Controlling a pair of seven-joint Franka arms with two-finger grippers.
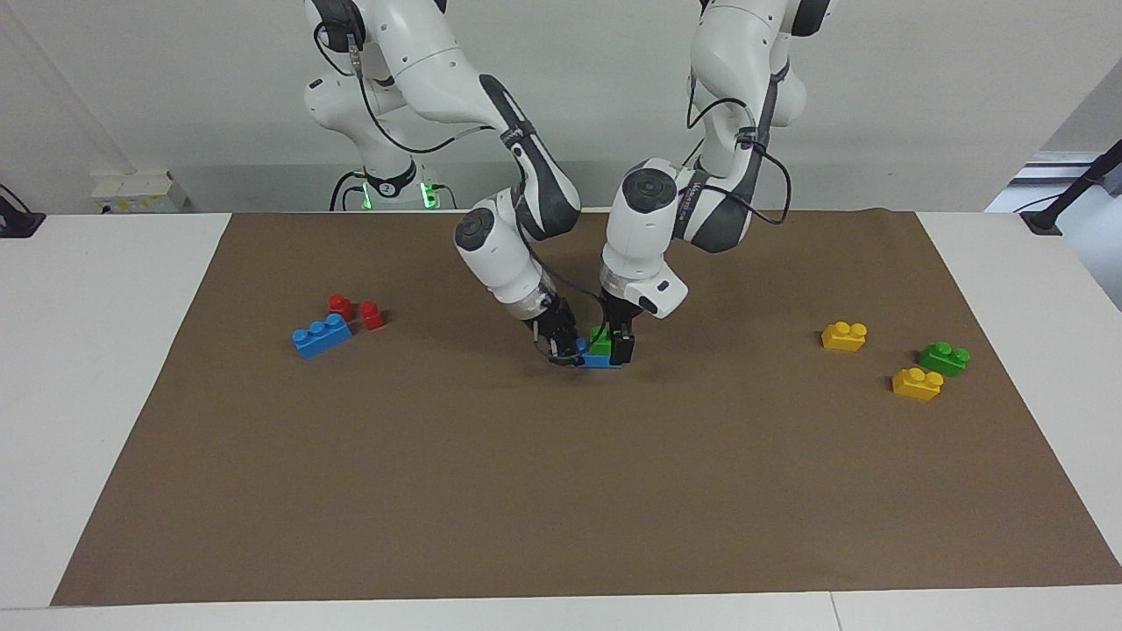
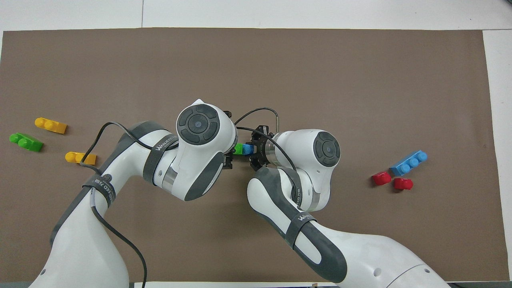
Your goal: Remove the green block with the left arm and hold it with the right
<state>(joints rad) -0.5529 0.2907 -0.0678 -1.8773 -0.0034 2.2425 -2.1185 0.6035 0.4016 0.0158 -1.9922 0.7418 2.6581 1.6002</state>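
Note:
The green block (image 1: 600, 342) sits stacked on a blue brick (image 1: 603, 361) at the middle of the brown mat (image 1: 561, 491). My left gripper (image 1: 617, 350) is down at the green block, at its end toward the left arm, and covers part of it. My right gripper (image 1: 564, 349) is shut on the blue brick's other end, low at the mat. In the overhead view only a sliver of the green block (image 2: 238, 149) and of the blue brick (image 2: 248, 149) shows between the two wrists. The left gripper is hidden there under its own wrist.
A second green block (image 1: 944, 358) and two yellow bricks (image 1: 844, 336) (image 1: 917, 383) lie toward the left arm's end of the mat. A blue three-stud brick (image 1: 322, 336) and two small red bricks (image 1: 340, 306) (image 1: 372, 315) lie toward the right arm's end.

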